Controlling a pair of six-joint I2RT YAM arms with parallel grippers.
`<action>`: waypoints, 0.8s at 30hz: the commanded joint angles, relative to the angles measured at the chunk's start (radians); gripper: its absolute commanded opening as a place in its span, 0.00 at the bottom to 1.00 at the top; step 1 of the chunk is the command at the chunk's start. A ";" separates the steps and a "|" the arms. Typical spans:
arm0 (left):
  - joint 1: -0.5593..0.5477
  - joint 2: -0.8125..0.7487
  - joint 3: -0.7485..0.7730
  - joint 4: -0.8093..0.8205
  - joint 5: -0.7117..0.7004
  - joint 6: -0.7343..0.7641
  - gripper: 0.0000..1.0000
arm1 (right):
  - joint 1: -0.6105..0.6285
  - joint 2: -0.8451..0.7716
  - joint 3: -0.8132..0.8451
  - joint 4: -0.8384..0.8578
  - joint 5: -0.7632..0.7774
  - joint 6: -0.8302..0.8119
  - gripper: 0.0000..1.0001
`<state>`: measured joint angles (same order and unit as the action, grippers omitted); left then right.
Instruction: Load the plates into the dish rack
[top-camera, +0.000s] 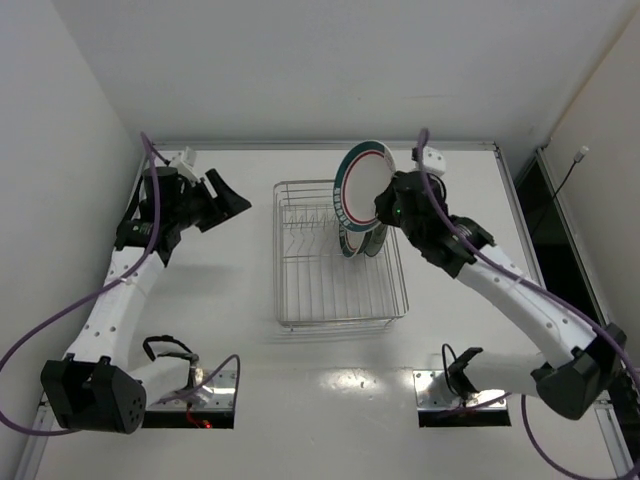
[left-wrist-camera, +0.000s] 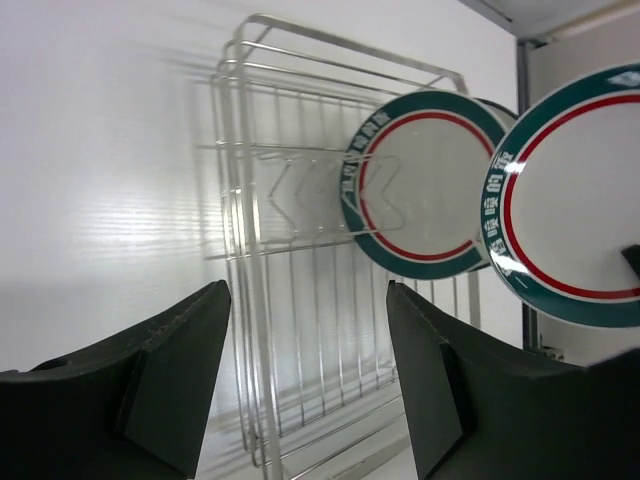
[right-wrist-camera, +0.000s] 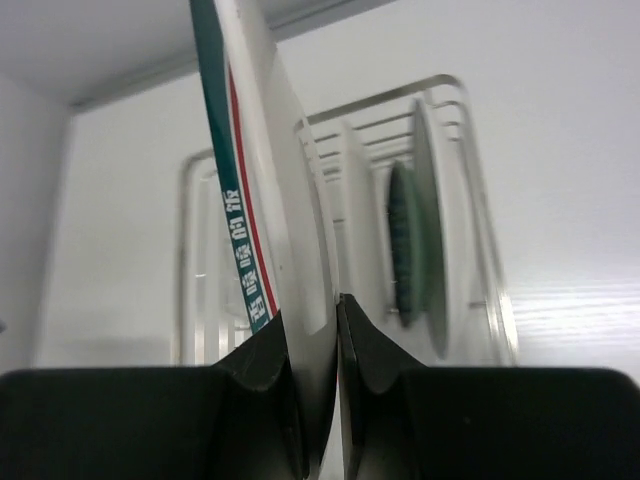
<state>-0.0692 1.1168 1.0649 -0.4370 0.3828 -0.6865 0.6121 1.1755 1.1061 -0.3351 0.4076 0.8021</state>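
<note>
While the right arm lay stretched over the white tabletop (top-camera: 230, 310) from the near right, the right gripper (top-camera: 384, 207), black and two-fingered, was pinched on the rim of a small round white plate with a teal-and-red rim (top-camera: 362, 178). That held plate stood on edge, nearly upright, in the air above the far right corner of the rectangular silver wire dish rack (top-camera: 318, 285), its face turned to the left. In the right wrist view it appeared edge-on, clamped between the two fingers, with the rack behind it. The rack sat at the middle of the tabletop. At its far right the loaded plates (top-camera: 360, 242) stood on edge, just below and beside the held plate. The front one (left-wrist-camera: 420, 180) showed a white face with a dark teal rim and a thin red ring, and at least one more stood behind it; their exact number could not be told. Whether the held plate touched them could not be told either. Over the tabletop to the left of the rack, well apart from it, the left gripper (top-camera: 228, 203) was partly open and held nothing, pointed toward the rack.
</note>
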 joint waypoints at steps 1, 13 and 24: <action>0.032 0.000 0.024 -0.075 -0.036 0.053 0.61 | 0.077 0.110 0.142 -0.235 0.310 -0.076 0.00; 0.092 0.000 -0.023 -0.085 0.011 0.062 0.61 | 0.176 0.436 0.386 -0.338 0.456 -0.132 0.00; 0.120 0.000 -0.033 -0.085 0.041 0.080 0.61 | 0.186 0.605 0.439 -0.320 0.366 -0.164 0.01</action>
<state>0.0345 1.1240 1.0412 -0.5308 0.4000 -0.6285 0.7898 1.7618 1.4792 -0.6823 0.7700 0.6586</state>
